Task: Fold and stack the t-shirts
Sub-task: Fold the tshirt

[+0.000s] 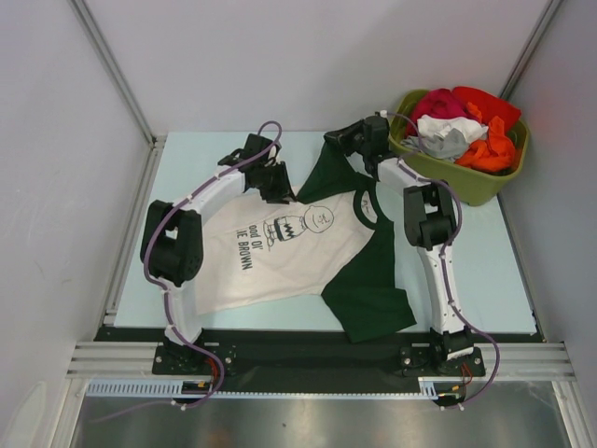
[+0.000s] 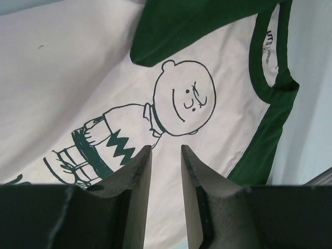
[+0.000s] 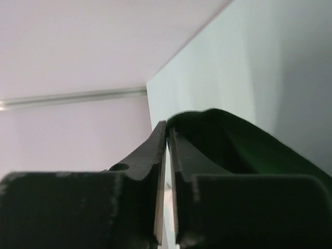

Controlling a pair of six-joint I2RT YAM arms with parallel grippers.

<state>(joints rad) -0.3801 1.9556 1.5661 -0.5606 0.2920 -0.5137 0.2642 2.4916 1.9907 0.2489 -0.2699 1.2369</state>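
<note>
One t-shirt [image 1: 280, 252], cream-white with dark green sleeves and a cartoon boy printed in black, lies spread across the table. My left gripper [image 1: 277, 187] hovers over its far left part. In the left wrist view its fingers stand apart with nothing between them [image 2: 166, 148], above the white cloth [image 2: 62, 67] near the print. My right gripper [image 1: 347, 140] is at the far end of the upper green sleeve. In the right wrist view its jaws [image 3: 167, 127] are pinched on the edge of that green sleeve [image 3: 244, 140], which is lifted off the table.
An olive-green plastic tub [image 1: 471, 185] stands at the back right, heaped with red, orange, white and grey clothes [image 1: 457, 131]. White walls enclose the table on the left, the right and the back. The arm bases sit on the black rail at the near edge.
</note>
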